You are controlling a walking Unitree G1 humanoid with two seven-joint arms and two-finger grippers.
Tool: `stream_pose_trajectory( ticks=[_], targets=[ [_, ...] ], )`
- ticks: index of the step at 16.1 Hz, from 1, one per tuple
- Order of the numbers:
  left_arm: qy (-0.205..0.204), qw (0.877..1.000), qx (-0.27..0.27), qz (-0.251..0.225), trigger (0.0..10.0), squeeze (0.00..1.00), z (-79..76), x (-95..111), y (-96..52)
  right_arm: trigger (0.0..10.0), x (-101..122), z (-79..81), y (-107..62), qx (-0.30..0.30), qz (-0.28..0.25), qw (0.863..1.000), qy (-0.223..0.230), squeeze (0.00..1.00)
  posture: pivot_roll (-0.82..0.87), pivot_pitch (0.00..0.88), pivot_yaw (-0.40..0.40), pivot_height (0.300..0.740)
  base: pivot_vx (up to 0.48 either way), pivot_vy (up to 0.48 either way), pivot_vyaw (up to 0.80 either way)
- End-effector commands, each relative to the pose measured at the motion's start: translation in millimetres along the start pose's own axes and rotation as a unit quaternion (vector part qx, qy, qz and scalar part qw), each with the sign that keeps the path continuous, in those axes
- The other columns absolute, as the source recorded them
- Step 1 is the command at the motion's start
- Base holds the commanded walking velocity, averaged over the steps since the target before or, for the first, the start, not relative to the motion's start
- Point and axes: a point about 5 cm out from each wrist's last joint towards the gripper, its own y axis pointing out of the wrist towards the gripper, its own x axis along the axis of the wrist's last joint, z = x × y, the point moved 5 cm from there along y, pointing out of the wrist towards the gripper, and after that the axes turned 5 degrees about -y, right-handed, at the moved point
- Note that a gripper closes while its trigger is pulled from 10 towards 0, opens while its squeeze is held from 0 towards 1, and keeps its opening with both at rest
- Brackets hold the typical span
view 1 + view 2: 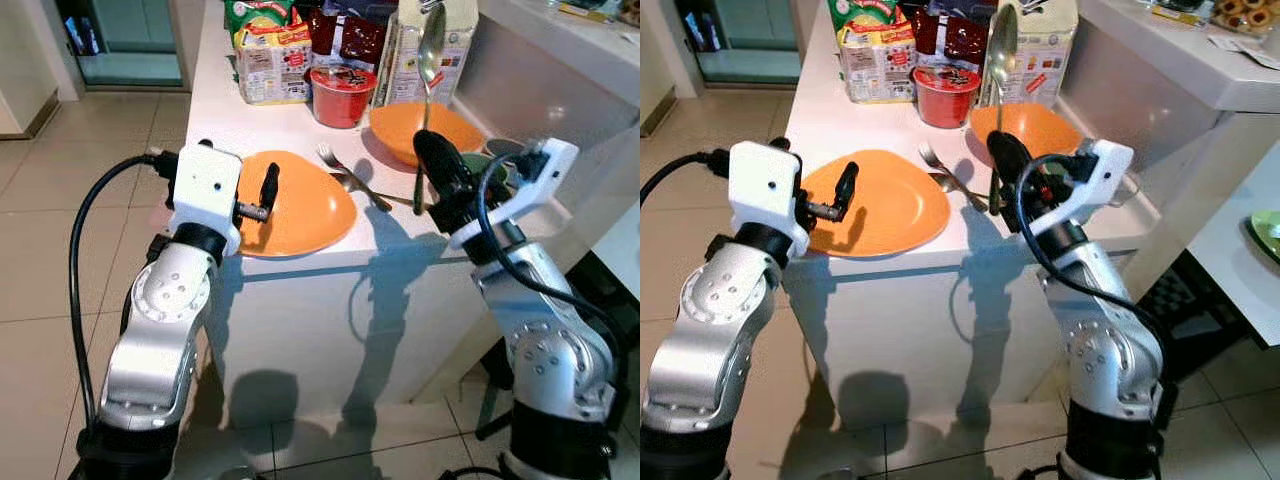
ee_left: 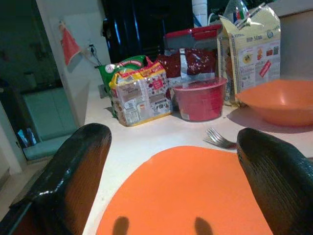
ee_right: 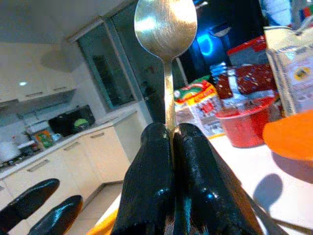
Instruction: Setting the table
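An orange plate [image 1: 300, 210] lies near the front edge of the white counter [image 1: 225, 125]. My left gripper [image 1: 267, 188] hovers open well above the plate's left part, its fingers [image 2: 73, 171] spread wide with nothing between them. A fork [image 1: 348, 173] rests to the right of the plate, beside an orange bowl [image 1: 425, 130]. My right gripper [image 1: 432, 158] is shut on the handle of a metal spoon [image 1: 431, 48], which it holds upright in front of the bowl with the spoon's bowl end [image 3: 165, 24] on top.
At the back of the counter stand a red noodle cup [image 1: 340, 95], snack bags [image 1: 272, 60] and a tall carton [image 1: 450, 40]. A raised grey ledge [image 1: 540, 85] bounds the counter on the right. Tiled floor [image 1: 60, 200] lies to the left.
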Motion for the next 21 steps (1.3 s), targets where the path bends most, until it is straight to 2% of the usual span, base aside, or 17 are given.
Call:
stream_pose_trajectory(
  ticks=[1,5,9,13,18,21],
  targets=[
    [0.001,1.000,-0.006,0.002,10.0,0.00,-4.2,0.8,-0.2,10.0,1.6,-0.7,-1.9,-0.006,0.006,1.000,-0.015,0.00,0.03,0.000,-0.052,0.740,-0.259,0.000,0.00],
    [0.001,1.000,0.002,0.014,10.0,0.00,-3.9,-4.6,-2.4,10.0,-5.2,-2.6,-9.3,-0.033,0.035,0.998,-0.045,0.00,0.01,0.000,-0.052,0.740,0.000,0.000,0.00],
    [0.006,1.000,0.006,0.022,10.0,0.00,-5.1,-10.2,-2.3,10.0,-7.1,-1.8,-12.7,-0.050,0.042,0.996,-0.057,0.00,0.00,0.000,-0.038,0.740,0.000,0.000,0.00],
    [0.009,0.999,0.025,0.020,10.0,0.00,0.2,-11.5,13.2,10.0,-17.8,-7.9,-9.9,-0.087,0.046,0.992,-0.073,0.00,-0.01,0.000,-0.020,0.740,0.000,0.000,0.00],
    [0.019,0.999,0.035,0.024,10.0,0.00,1.3,-15.3,18.9,10.0,-21.5,-18.6,-7.5,-0.105,0.057,0.988,-0.103,0.00,-0.01,0.000,-0.028,0.740,0.000,-0.345,0.00],
    [0.026,0.999,0.038,0.022,10.0,0.00,0.8,-14.1,22.5,10.0,-21.5,-21.7,-4.3,-0.104,0.059,0.986,-0.116,0.00,0.00,0.000,-0.034,0.740,0.000,-0.480,0.48]
  ],
)
